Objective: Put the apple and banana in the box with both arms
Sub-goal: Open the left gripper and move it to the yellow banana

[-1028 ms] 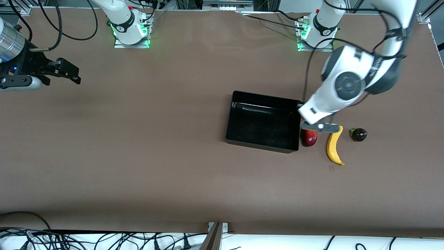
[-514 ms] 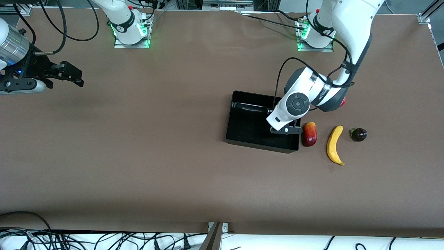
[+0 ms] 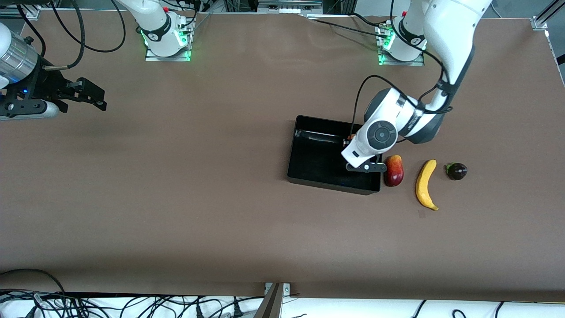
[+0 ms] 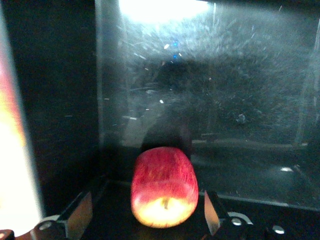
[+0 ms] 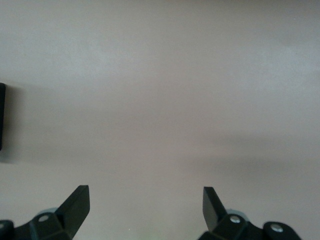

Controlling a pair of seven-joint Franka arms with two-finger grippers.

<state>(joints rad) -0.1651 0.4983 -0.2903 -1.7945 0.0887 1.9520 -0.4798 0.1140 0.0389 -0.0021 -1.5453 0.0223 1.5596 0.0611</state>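
Note:
The black box stands mid-table, toward the left arm's end. My left gripper is inside it at the end beside the mango. In the left wrist view the apple, red with a yellow stem end, sits between the open fingers of the left gripper, with a gap on each side, against the box's glossy floor. The arm hides the apple in the front view. The banana lies on the table beside the mango. My right gripper waits open and empty over bare table.
A red-yellow mango lies against the box's outer wall, between box and banana. A small dark purple fruit lies beside the banana, toward the left arm's end. Cables run along the table's edge nearest the front camera.
My left gripper has swung from over the mango, outside the box, to inside the box, and is still moving quickly. The right arm has barely moved.

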